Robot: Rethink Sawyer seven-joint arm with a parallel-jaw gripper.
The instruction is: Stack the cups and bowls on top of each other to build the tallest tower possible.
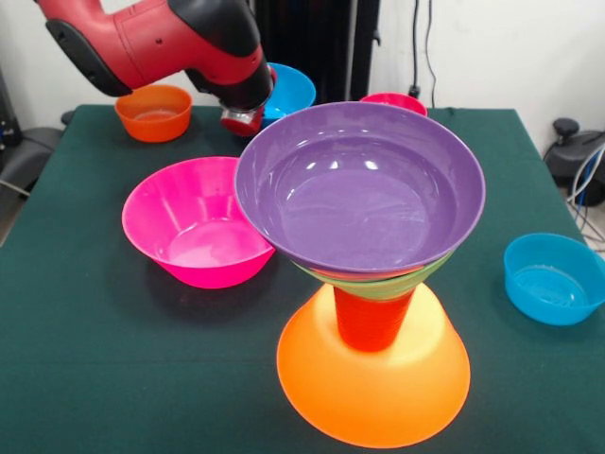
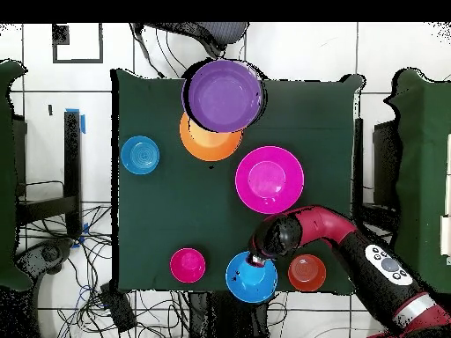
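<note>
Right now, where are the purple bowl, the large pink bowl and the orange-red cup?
purple bowl (image 1: 364, 194), front view, inner floor.
large pink bowl (image 2: 269, 180), overhead view, inner floor.
orange-red cup (image 1: 371, 322), front view, side wall.

Bright, even indoor light from above — white glare spots on the glossy purple bowl (image 1: 359, 184); soft shadows on the green surface (image 1: 95, 359) — the nearest objects look enlarged.

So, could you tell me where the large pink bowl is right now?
In the front view the large pink bowl sits upright on the table left of the tower, its rim partly hidden by the purple bowl.
</note>
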